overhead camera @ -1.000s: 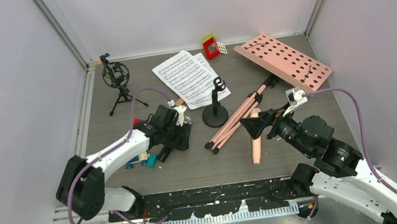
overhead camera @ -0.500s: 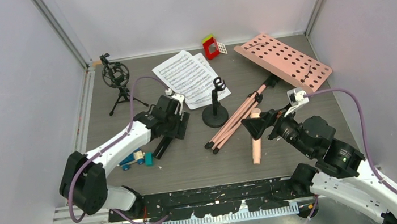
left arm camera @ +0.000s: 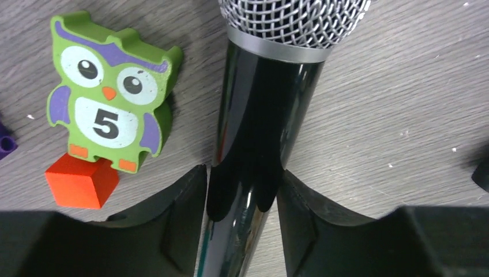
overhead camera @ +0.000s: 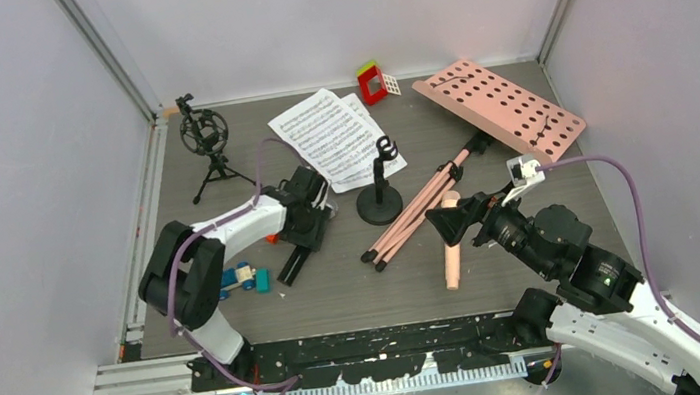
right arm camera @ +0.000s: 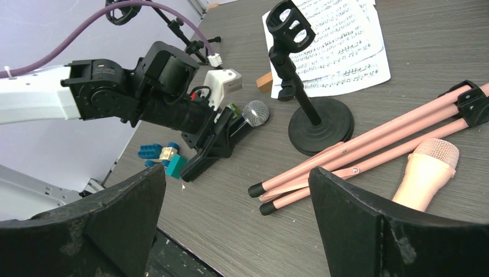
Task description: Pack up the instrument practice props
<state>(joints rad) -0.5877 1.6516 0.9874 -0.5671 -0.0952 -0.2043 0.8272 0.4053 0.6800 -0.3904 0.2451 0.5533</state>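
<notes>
Beside the owl block (left arm camera: 109, 118), my left tool (left arm camera: 242, 199) has pinched the black microphone (left arm camera: 259, 115), ready to lift; right tool (right arm camera: 235, 179) gapes wide.

- Black mic (left arm camera: 259, 115): grille cut off by the left wrist view's top edge, tail running off the bottom edge between the left fingers (left arm camera: 173, 231).
- Purple block (left arm camera: 4, 144): only a corner shows at that view's left edge.
- Pink mic (right arm camera: 429, 173): handle hidden behind a right-arm finger (right arm camera: 398, 231).
- Pages (right arm camera: 340, 40): cut off at the top.

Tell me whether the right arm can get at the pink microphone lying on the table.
Probably yes. The right gripper hangs open much higher than the pink microphone, and nothing covers it. The pink stand legs lie close beside its head, which may crowd one finger.
</notes>
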